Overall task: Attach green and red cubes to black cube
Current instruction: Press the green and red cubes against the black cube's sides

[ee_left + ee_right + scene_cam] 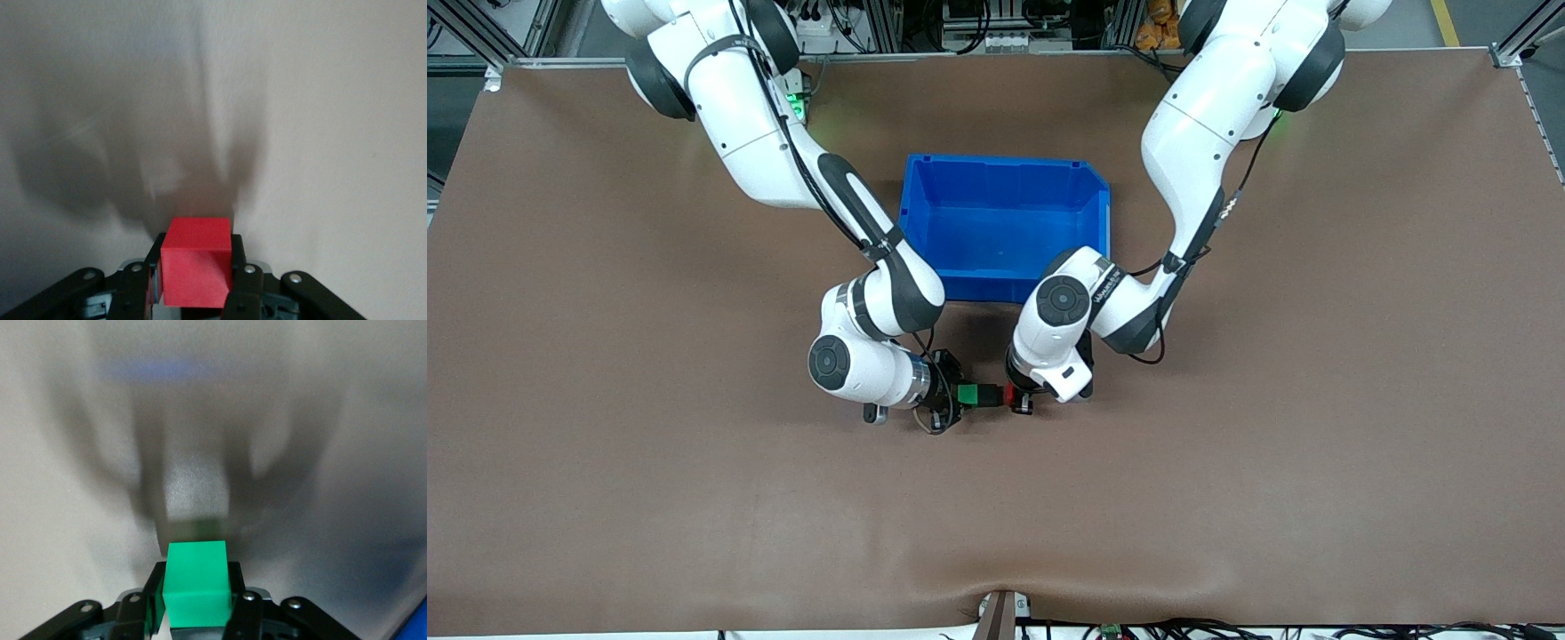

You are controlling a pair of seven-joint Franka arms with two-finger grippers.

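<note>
Above the brown table, nearer the front camera than the bin, the three cubes form a row: green cube (967,394), black cube (989,396), red cube (1011,397). My right gripper (959,395) points steeply down and is shut on the green cube (196,577), which sits between its fingers (244,600). From the left arm's end, my left gripper (1019,400) is shut on the red cube (197,253), clamped between its fingers (241,273). The green and red cubes press against the black cube's two ends. Each wrist view shows a sliver of the black cube.
A blue bin (996,163) stands open on the table, farther from the front camera than the cubes, between the two arms. Both forearms flank its front wall. Brown mat (1227,498) spreads out on every side.
</note>
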